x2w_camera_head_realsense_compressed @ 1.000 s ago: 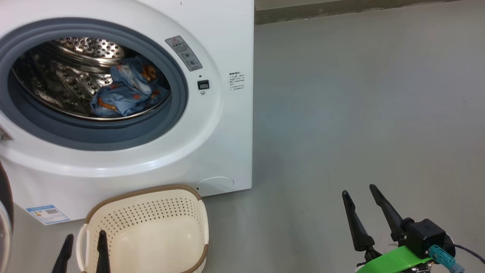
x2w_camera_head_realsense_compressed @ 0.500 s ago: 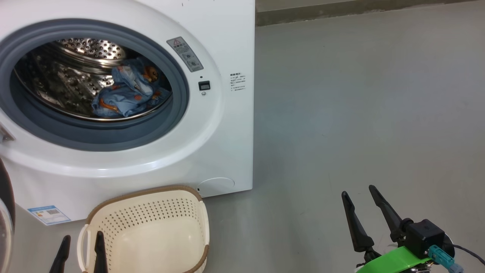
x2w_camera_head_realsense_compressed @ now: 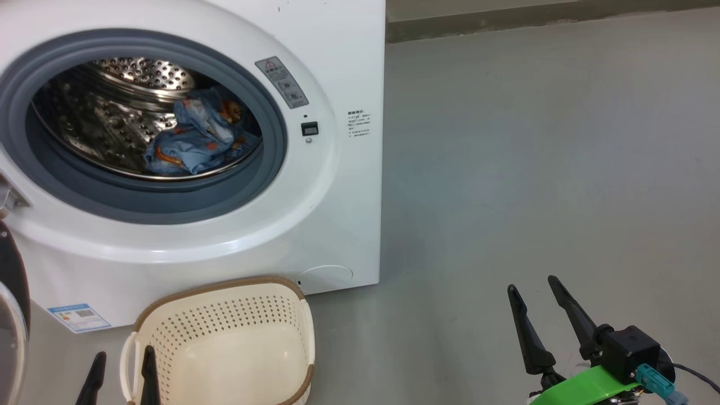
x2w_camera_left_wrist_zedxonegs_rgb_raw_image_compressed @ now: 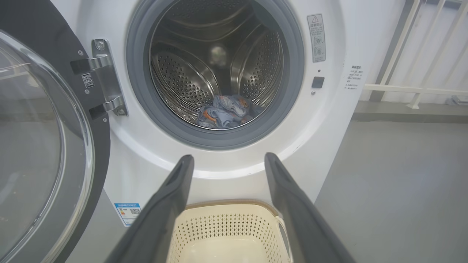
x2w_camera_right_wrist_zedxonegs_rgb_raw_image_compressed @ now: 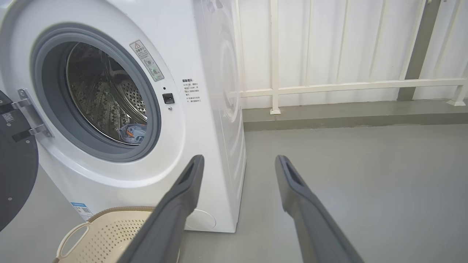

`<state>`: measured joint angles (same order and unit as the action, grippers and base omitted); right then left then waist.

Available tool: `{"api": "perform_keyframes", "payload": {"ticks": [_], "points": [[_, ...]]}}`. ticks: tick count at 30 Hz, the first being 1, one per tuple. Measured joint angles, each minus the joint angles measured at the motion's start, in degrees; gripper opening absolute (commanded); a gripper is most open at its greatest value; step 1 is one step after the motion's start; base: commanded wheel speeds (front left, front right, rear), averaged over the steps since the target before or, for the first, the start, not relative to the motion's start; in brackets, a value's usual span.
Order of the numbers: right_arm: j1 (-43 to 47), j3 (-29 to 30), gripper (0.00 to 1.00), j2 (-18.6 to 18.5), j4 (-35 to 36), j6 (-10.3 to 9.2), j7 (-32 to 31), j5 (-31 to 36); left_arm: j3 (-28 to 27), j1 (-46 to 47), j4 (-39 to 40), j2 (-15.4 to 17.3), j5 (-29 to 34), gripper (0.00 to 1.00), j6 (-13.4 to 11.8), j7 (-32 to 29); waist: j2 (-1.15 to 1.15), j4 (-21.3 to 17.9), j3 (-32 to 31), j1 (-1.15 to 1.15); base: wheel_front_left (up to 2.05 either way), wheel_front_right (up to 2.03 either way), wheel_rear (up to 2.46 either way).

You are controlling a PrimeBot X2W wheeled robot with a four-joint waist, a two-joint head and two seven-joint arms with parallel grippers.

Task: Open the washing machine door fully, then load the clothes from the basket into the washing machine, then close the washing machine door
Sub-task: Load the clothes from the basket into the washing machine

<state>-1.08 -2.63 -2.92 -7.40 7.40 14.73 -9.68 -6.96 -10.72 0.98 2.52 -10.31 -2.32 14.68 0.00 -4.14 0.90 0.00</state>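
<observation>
The white washing machine stands with its black glass door swung wide open on the left hinge; a sliver of the door shows at the head view's left edge. Light-blue printed clothes lie inside the steel drum, also seen as clothes from the left wrist. The cream basket sits on the floor before the machine, with nothing visible inside it. My left gripper hangs open just above the basket's near left corner. My right gripper stands open over bare floor to the right, holding nothing.
Grey floor stretches to the right of the machine. A white railing on a low kerb runs behind it. A blue label sticker sits low on the machine's front.
The whole head view has shifted slightly, so the machine and basket sit a little further right in the picture; that is camera motion. Both grippers stay open and about where they were.
</observation>
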Motion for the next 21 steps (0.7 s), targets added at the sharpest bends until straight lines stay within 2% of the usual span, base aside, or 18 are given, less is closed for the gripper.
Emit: {"api": "perform_keyframes", "payload": {"ticks": [21], "points": [[0.0, -0.07, 1.0, 0.0, -0.57, 0.0, 0.0, -0.67, -0.14, 0.01, -0.21, 0.0, 0.44, 1.0, 0.52, 0.0, 0.0, -0.26, -0.05, 0.0, -0.09, 0.09, 0.0]]}}
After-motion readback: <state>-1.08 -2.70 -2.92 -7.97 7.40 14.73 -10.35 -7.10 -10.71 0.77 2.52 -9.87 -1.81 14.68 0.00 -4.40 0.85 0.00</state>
